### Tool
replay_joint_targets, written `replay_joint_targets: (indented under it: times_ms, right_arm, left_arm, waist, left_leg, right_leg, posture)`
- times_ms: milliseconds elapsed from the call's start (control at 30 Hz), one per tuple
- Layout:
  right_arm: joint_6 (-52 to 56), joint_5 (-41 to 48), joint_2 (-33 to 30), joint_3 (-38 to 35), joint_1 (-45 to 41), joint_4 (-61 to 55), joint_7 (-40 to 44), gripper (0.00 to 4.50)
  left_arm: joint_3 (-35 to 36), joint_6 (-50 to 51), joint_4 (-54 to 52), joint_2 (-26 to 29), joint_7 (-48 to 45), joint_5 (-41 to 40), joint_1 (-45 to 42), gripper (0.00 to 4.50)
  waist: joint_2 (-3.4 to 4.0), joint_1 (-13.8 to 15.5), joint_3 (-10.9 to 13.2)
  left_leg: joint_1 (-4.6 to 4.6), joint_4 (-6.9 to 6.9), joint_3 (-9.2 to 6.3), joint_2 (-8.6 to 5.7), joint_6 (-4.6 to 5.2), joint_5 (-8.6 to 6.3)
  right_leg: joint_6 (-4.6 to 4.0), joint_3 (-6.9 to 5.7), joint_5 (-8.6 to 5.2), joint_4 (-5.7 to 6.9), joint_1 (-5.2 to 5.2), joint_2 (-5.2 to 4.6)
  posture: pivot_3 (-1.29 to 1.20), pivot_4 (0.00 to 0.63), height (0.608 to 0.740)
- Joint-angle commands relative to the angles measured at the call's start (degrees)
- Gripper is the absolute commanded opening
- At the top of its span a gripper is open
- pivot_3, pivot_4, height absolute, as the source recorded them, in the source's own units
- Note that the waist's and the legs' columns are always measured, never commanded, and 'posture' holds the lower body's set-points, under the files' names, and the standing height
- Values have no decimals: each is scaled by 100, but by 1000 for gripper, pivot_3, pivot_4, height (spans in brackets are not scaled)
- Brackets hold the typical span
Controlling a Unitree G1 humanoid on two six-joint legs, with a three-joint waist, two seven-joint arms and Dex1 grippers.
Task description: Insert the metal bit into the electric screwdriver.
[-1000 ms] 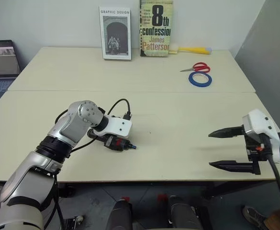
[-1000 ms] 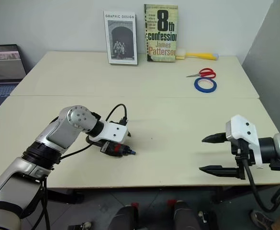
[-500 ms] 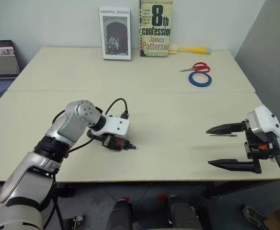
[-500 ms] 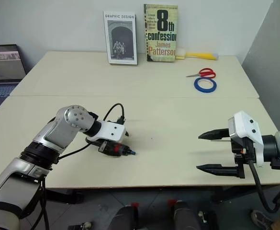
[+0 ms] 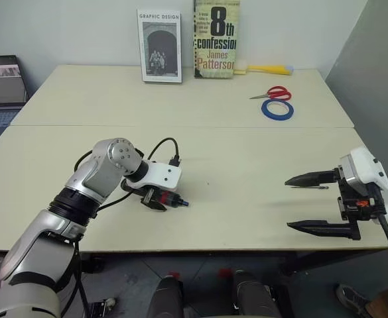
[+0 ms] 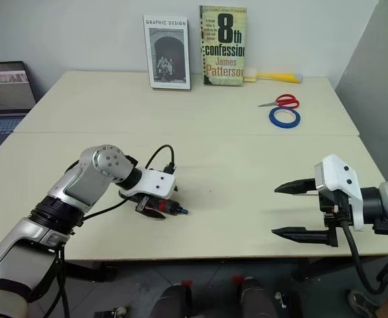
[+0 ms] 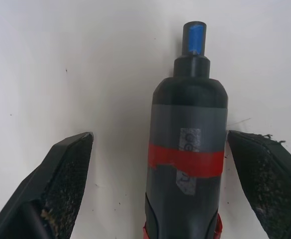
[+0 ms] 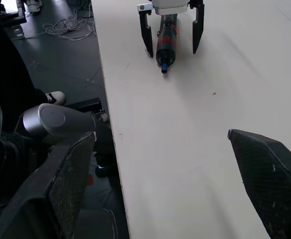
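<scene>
Left claw (image 7: 157, 184) straddles the electric screwdriver (image 7: 186, 149)
Both claws gape wide, gripping nothing (right claw (image 5: 310, 202) beside the metal bit (image 5: 311, 187)).

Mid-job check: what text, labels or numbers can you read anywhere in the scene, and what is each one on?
"GRAPHIC DESIGN": top of the white book standing against the wall.
"8th confession" and "James Patterson": cover of the green book beside it.
Small print at the top of the green book's cover: too small to read.
White sticker on the electric screwdriver, crossing its red band: characters too blurred to read.
Laptop screen: nothing legible.
</scene>
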Motion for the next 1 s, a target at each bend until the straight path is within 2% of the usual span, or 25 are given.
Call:
replay_joint_targets:
  times_ms: [33, 633, 767, 800, 1000]
  right_arm:
    - [-40, 30, -44, -21, -61, -76, -48, 4475]
    - [-54, 47, -8, -4, 35, -119, -153, 4475]
    - [-37, 68, -10, -16, 33, -127, -172, 4500]
    - [-33, 75, -11, -18, 27, -124, -172, 4500]
    - [-46, 76, -20, 17, -54, -71, -163, 4500]
  left_arm:
    - [-93, 81, -199, -99, -146, 28, -67, 4500]
    - [-375, -202, 259, -349, -359, 379, -375, 4500]
    - [-391, -151, 262, -326, -363, 423, -366, 3901]
    - [-396, -136, 272, -304, -367, 448, -359, 3582]
    - [-402, -54, 217, -178, -489, 457, -266, 2480]
  waist:
    - [0, 4, 0]
    - [0, 3, 0]
    - [1, 4, 0]
    - [1, 4, -1]
    - [1, 2, -1]
  left_leg:
    - [0, 0, 0, 0, 0, 0]
    - [-1, 0, -1, 0, 0, 0]
    - [0, 0, -1, 0, 0, 0]
    - [1, 0, -1, 0, 0, 0]
    - [3, 1, -2, 0, 1, 1]
  right_leg:
    - [0, 0, 0, 0, 0, 0]
    - [0, -1, 0, -2, 0, 0]
    - [0, 0, 0, -2, 0, 0]
    - [0, -1, 0, -1, 0, 0]
    - [0, 0, 0, 2, 1, 0]
  posture:
    - [0, 150, 740]
    - [0, 150, 740]
    - [0, 150, 740]
    - [0, 150, 740]
    - [0, 150, 740]
